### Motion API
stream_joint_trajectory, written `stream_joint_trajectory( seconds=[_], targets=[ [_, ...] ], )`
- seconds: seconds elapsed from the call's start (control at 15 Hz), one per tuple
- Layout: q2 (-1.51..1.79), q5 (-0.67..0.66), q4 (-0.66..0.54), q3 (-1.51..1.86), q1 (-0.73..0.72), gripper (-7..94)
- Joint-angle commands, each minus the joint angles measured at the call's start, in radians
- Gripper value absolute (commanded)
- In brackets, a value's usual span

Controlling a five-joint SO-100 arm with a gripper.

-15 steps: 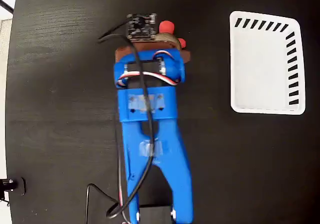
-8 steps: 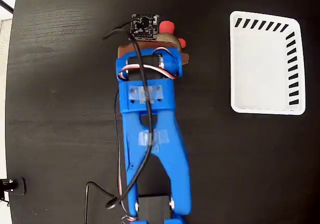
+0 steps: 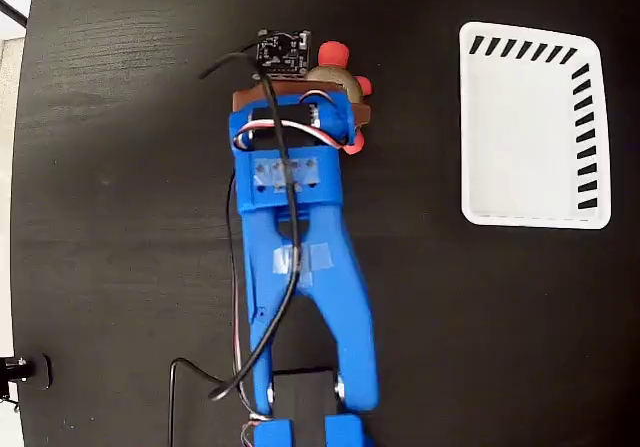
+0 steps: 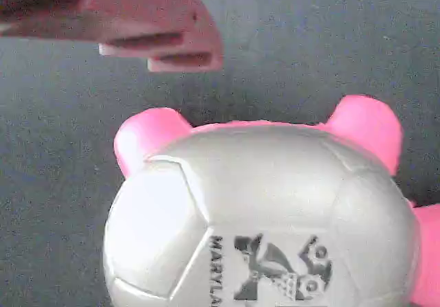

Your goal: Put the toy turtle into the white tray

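The toy turtle (image 3: 332,73) lies on the black table near the top middle, mostly covered by the blue arm; its red head, two red feet and a bit of beige shell show. In the wrist view the turtle (image 4: 261,204) fills the lower frame, silvery shell with a dark logo and pink feet. My gripper (image 3: 312,92) hangs right over it. One brownish finger (image 4: 161,39) stands above the shell with a strip of table between; the other finger is hidden. The jaws look open around the turtle. The white tray (image 3: 467,117) sits at the right with nothing in it.
The blue arm (image 3: 300,267) runs from the bottom edge up the middle, with a black cable looped along it. The table's left edge (image 3: 22,207) is pale. Bare black tabletop separates the turtle from the tray.
The wrist has shifted slightly up and left over the turtle, uncovering a red rear foot at its right side. The turtle and the tray have stayed in place.
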Motion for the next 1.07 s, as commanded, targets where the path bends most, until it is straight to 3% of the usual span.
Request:
stream_joint_trajectory(
  seconds=[0.0, 1.0],
  targets=[
    [0.038, 0.005, -0.011, -0.014, 0.017, 59],
    [-0.005, -0.018, -0.063, -0.012, 0.035, 59]
  ],
)
